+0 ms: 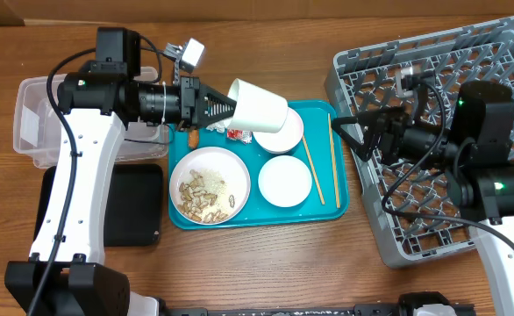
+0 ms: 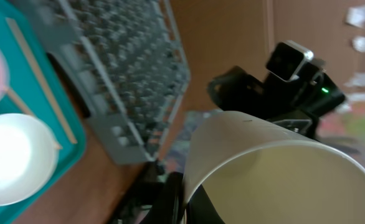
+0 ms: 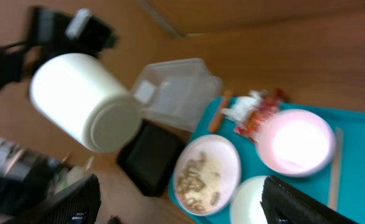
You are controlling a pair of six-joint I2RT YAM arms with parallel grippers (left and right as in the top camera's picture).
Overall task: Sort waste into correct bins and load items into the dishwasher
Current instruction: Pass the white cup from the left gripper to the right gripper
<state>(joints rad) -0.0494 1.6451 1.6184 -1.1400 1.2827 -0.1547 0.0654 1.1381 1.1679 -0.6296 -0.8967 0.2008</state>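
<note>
The left gripper [image 1: 224, 107] is clenched on the rim wall of the cup [image 1: 259, 107]. It holds the smooth white cylinder in the air on its side above the far edge of the teal tray [image 1: 340, 211], with the mouth toward the gripper and the flat base toward the rack [image 1: 441, 61]. The right gripper [image 1: 349, 133] is released. Its black fingers [image 3: 76, 199] are spread wide with nothing between them, over the rack's left edge.

The rack is a square of grey plastic grid with pegs, at the right end of the wooden bench [image 1: 266, 272].

- **Near-left corner of the tray:** a round white plate [image 1: 209, 184] carries rough tan shells [image 1: 196, 197].
- **Beside the plate:** a glossy white bowl [image 1: 285, 180].
- **Behind the white bowl:** a pale pink bowl [image 3: 298, 142], partly under the cup in the overhead view.
- **Along the tray's right edge:** two thin wooden chopsticks [image 1: 311, 171], a little apart.
- **Far-left corner of the tray:** crumpled tissue [image 3: 245, 104], a shiny red wrapper [image 1: 238, 132] and a short orange stick [image 1: 192, 138].

A clear rectangular tub [image 1: 38, 114] sits at the bench's far left. A shallow black tray [image 1: 134, 206] lies just in front of it.
</note>
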